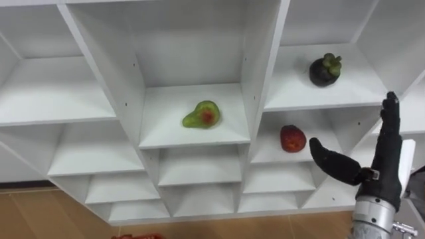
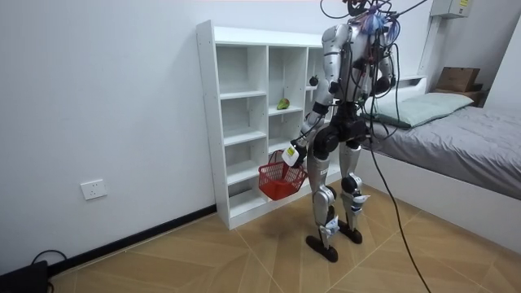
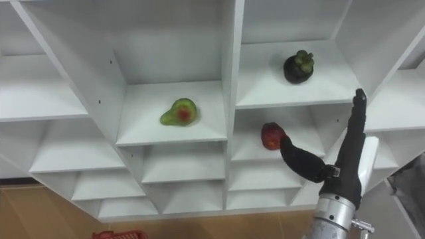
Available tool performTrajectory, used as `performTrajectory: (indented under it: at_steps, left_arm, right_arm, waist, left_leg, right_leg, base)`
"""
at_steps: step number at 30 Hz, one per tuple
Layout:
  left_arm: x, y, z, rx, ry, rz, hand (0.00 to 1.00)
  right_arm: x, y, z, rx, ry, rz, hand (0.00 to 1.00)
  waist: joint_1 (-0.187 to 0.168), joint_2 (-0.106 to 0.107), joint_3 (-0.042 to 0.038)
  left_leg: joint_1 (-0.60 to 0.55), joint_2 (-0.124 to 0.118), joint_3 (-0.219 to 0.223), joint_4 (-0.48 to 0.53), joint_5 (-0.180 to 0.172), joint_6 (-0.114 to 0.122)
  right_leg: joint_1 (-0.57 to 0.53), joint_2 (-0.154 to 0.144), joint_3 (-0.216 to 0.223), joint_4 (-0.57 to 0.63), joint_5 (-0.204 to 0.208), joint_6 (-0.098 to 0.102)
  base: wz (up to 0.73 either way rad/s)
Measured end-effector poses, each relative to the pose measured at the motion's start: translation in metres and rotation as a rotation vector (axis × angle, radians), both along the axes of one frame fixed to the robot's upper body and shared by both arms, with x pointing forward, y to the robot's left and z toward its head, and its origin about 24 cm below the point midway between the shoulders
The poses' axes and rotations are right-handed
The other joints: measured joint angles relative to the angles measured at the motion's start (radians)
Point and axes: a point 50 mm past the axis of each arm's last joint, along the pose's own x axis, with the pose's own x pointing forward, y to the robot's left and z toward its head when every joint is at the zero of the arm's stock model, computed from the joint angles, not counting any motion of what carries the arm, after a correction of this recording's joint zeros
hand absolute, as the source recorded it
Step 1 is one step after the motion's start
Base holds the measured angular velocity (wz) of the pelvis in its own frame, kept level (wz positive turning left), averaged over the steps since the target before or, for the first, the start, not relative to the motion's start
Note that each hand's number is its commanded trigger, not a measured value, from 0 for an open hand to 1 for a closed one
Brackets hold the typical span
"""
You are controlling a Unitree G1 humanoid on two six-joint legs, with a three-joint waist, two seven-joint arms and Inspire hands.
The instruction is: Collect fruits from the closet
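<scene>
Right hand raised before the closet, fingers straight, thumb spread, empty; red basket hangs at left hand, grip unreadable. Reach step, I judge: red fruit sits just past the thumb and wants enclosing next. Green fruit and dark fruit wait in other compartments.

Eye views: stereo pair on the robot's head, close to the closet, facing into its compartments and angled down, offset slightly sideways from each other. Room view: well back, whole robot side-on before the closet. All share the avocado half shelf and the red basket, at the eye views' 7 o'clock edge.
</scene>
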Motion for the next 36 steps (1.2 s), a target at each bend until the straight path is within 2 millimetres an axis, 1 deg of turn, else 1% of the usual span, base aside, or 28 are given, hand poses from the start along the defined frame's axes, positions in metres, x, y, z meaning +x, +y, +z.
performTrajectory:
  at_steps: [3,8,10,11,15,19,21,24,28,31,34,36]
  left_arm:
    - [0.003,-0.001,0.0,0.0,-0.003,-0.021,1.0]
    - [0.006,-0.002,0.0,0.003,-0.008,-0.029,1.0]
    - [0.007,-0.002,0.0,0.001,-0.009,-0.039,1.0]
    - [0.009,-0.002,0.0,-0.001,-0.012,-0.043,1.0]
    - [0.015,-0.002,0.001,-0.014,-0.023,-0.059,1.0]
    - [0.017,-0.001,0.001,-0.016,-0.027,-0.066,1.0]
    - [0.017,-0.001,0.002,-0.015,-0.029,-0.068,1.0]
    - [0.018,-0.001,0.002,-0.017,-0.031,-0.068,1.0]
    - [0.017,0.0,0.002,-0.022,-0.024,-0.07,1.0]
    - [0.016,0.002,0.002,-0.021,-0.021,-0.079,1.0]
    - [0.015,0.004,0.003,-0.022,-0.017,-0.085,1.0]
    - [0.014,0.007,0.003,-0.016,-0.007,-0.1,1.0]
  right_arm:
    - [0.002,0.006,0.008,-0.032,-0.037,0.035,0.0]
    - [0.006,0.014,0.011,-0.017,-0.056,0.064,0.0]
    - [0.008,0.016,0.013,-0.013,-0.065,0.074,0.0]
    - [0.01,0.016,0.014,-0.013,-0.073,0.074,0.0]
    - [0.021,0.018,0.025,-0.011,-0.147,0.065,0.0]
    - [0.027,0.02,0.03,0.007,-0.178,0.082,0.0]
    - [0.031,0.019,0.027,0.047,-0.169,0.074,0.0]
    - [0.036,0.016,0.021,0.076,-0.139,0.065,0.0]
    - [0.038,0.014,0.021,0.085,-0.134,0.08,0.0]
    - [0.042,0.011,0.026,0.079,-0.154,0.073,0.0]
    - [0.046,0.006,0.031,0.075,-0.177,0.056,0.0]
    - [0.05,-0.002,0.037,0.063,-0.197,0.029,0.0]
  waist:
    - [0.015,0.0,0.0001]
    - [0.023,-0.005,0.0019]
    - [0.028,-0.005,0.0014]
    - [0.034,-0.005,0.0019]
    - [0.045,-0.01,0.0054]
    - [0.047,-0.013,0.0088]
    - [0.045,-0.016,0.011]
    - [0.044,-0.018,0.0122]
    - [0.043,-0.02,0.0141]
    - [0.043,-0.023,0.0131]
    - [0.044,-0.028,0.0106]
    - [0.042,-0.032,0.0082]
  left_leg:
    - [0.001,0.001,0.006,0.0,0.0,0.0]
    - [-0.001,0.001,0.007,-0.002,0.0,0.0]
    - [-0.003,0.001,0.007,-0.003,0.0,0.0]
    - [-0.003,0.0,0.008,-0.004,0.001,0.0]
    - [-0.003,0.0,0.007,-0.005,0.001,0.0]
    - [-0.005,0.0,-0.001,-0.005,0.001,0.0]
    - [-0.005,0.0,-0.005,-0.005,0.001,0.0]
    - [-0.005,0.0,-0.008,-0.005,0.001,0.0]
    - [-0.007,0.0,-0.01,-0.005,0.001,0.0]
    - [-0.01,0.0,-0.011,-0.004,0.001,0.0]
    - [-0.013,0.0,-0.012,-0.002,0.001,0.0]
    - [-0.013,-0.001,-0.017,0.001,0.001,0.0]
  right_leg:
    - [0.0,0.0,0.001,0.0,0.0,0.0]
    - [0.0,0.0,0.001,0.001,0.0,0.0]
    - [0.002,0.0,0.001,0.002,0.0,0.0]
    - [0.001,0.0,0.001,0.002,0.0,0.0]
    - [0.003,0.001,0.0,0.001,0.0,0.0]
    - [0.004,0.0,-0.004,0.0,0.0,0.0]
    - [0.005,0.0,-0.008,0.0,0.0,0.0]
    - [0.006,-0.001,-0.016,-0.001,0.0,0.0]
    - [0.008,-0.003,-0.037,-0.001,0.0,0.0]
    - [0.007,-0.005,-0.054,-0.001,0.0,0.0]
    - [0.007,-0.005,-0.057,-0.002,0.0,0.0]
    - [0.009,-0.005,-0.058,-0.002,0.0,0.0]
  base:
    - [-0.05]
    - [0.0]
    - [0.0]
    - [0.0]
    - [0.0]
    - [0.02]
    - [0.04]
    - [0.01]
    - [0.05]
    - [0.0]
    - [0.0]
    - [0.04]
